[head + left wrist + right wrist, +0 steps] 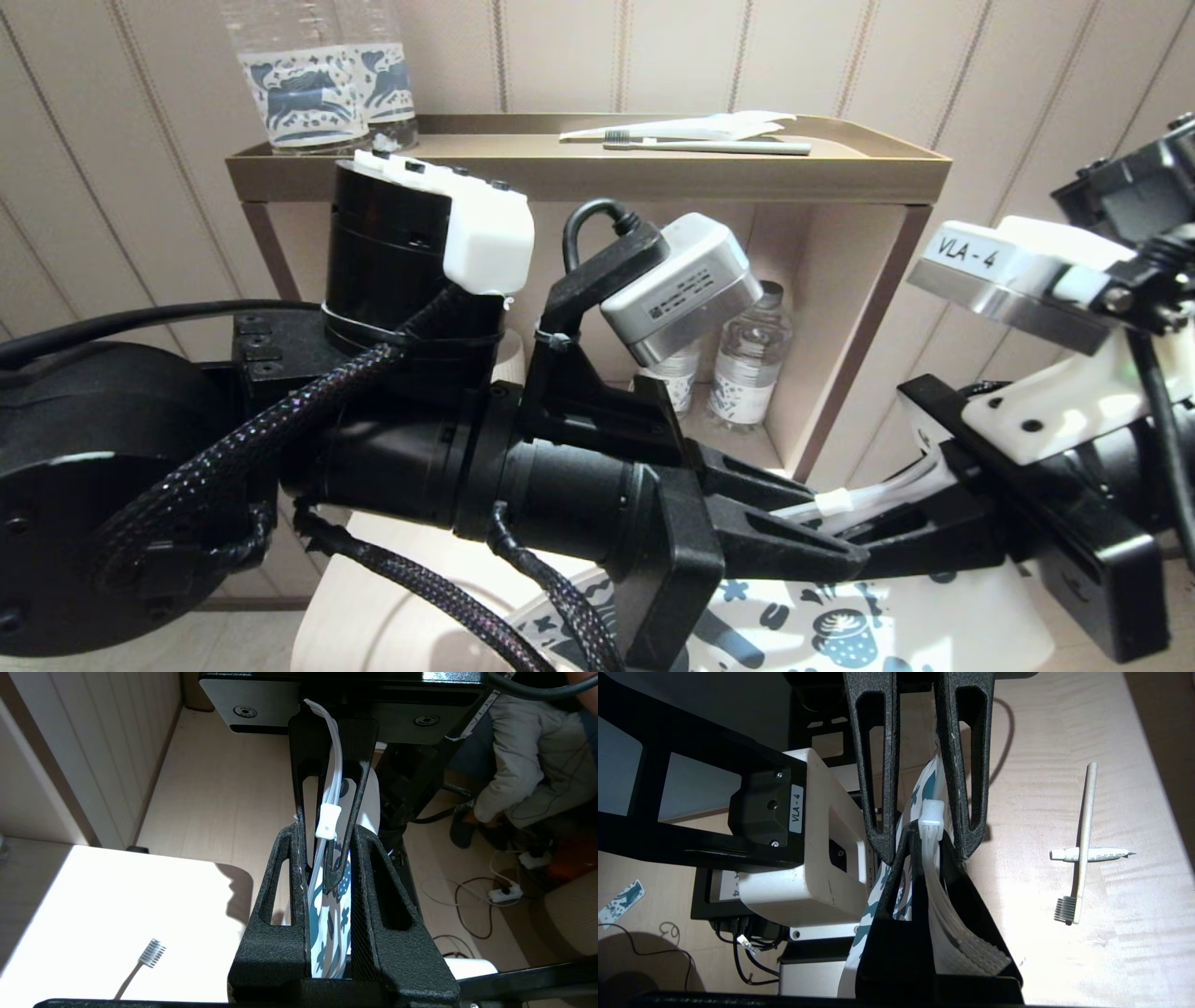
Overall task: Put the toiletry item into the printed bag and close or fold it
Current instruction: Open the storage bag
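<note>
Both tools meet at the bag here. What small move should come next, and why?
Probably the right tool should hold the printed bag's top edge steady while its white zip slider is worked. The left tool pinches the bag, and the white zip slider shows on its top edge.

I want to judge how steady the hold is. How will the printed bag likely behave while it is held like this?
The printed bag looks thin and flat, so probably floppy: it curves where it hangs out of the left gripper. Likely very light. With the right gripper holding it by its zip edge, its mouth may collapse or twist.
</note>
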Robot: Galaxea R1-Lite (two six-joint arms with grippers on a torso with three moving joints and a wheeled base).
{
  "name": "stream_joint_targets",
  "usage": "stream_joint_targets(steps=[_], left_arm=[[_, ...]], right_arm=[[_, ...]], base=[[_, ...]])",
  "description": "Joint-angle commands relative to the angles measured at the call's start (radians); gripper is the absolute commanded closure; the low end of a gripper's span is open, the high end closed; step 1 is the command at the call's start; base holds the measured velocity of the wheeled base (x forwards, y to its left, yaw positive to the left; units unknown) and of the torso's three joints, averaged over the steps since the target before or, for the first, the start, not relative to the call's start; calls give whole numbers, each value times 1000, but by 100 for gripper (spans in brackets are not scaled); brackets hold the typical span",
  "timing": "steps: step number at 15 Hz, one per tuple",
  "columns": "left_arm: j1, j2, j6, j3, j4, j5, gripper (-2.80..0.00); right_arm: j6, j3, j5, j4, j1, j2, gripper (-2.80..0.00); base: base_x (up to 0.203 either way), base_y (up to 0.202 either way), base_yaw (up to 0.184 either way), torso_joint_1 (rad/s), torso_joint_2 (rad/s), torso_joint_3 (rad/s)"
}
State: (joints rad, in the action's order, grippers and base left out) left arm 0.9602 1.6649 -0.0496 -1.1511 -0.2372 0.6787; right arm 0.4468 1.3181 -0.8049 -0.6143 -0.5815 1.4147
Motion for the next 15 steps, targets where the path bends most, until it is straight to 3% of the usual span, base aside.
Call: stream_joint_targets(steps=[1,8,9,15], left_arm=[[0,1,2,-9,-4,2,0],[0,6,7,-15,-6,-7,0],[0,6,8,-14,-7,-11,-280],[0,2,8,-11,-6,-13,-280]], right_arm=[[3,-5,-5,-4,0,3,0],[3,-10,-7,19,-4,16,0],[4,-10,-8,19,-3,16,0],[4,-10,-7,19,-4,16,0]], base=[[0,0,0,0,0,0],[0,0,0,0,0,0],[0,0,0,0,0,0],[0,0,0,0,0,0]])
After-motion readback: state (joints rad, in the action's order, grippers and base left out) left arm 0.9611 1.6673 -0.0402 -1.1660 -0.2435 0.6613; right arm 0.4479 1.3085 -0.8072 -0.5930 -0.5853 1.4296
